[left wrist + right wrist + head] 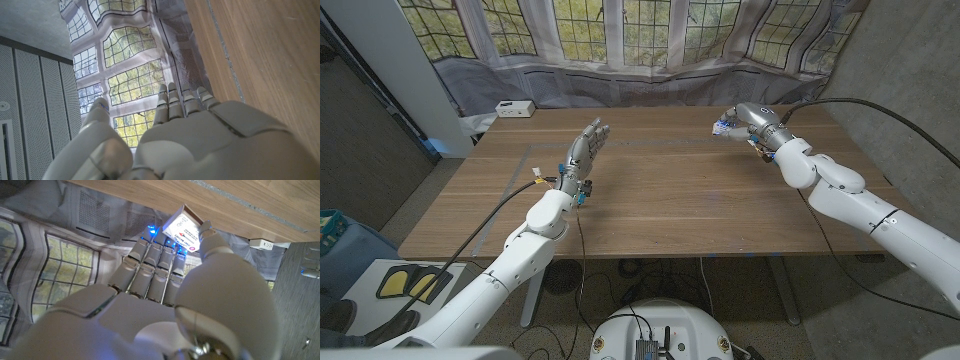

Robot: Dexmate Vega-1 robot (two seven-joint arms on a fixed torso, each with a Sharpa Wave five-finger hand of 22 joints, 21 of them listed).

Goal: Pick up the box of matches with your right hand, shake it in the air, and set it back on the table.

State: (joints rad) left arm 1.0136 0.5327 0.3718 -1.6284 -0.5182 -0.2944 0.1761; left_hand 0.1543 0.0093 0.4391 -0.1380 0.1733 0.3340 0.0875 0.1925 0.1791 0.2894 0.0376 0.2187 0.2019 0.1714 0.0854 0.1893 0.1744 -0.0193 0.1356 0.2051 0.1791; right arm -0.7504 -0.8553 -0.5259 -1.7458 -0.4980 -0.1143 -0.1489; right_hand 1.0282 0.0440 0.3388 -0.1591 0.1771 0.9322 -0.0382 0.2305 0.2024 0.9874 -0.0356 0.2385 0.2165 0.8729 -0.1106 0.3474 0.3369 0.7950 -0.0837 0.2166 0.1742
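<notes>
Worktop [660, 200]: wooden, brown; a pale taped outline is showing toward the far side.
Box of matches [183, 228]: small, white label with red print; it is sitting pinched in the right robot hand, at the far right of the worktop. It is held up in the air, well clear of the wood.
Right robot hand [740, 120]: reaching in from the right and gripping the box of matches between thumb and fingers [150, 255]; in the right wrist view blue lights are glowing at the fingertips beside the box.
Left robot hand [586, 150]: held edge-down in the air with the palm upright, left of the worktop's middle, fingers extended and slightly apart, holding nothing; well apart from the box of matches.
White power strip [514, 108]: lying at the far left corner of the worktop.
Backdrop [650, 40]: a hanging cloth printed with leaded windows is covering the wall beyond the far edge.
</notes>
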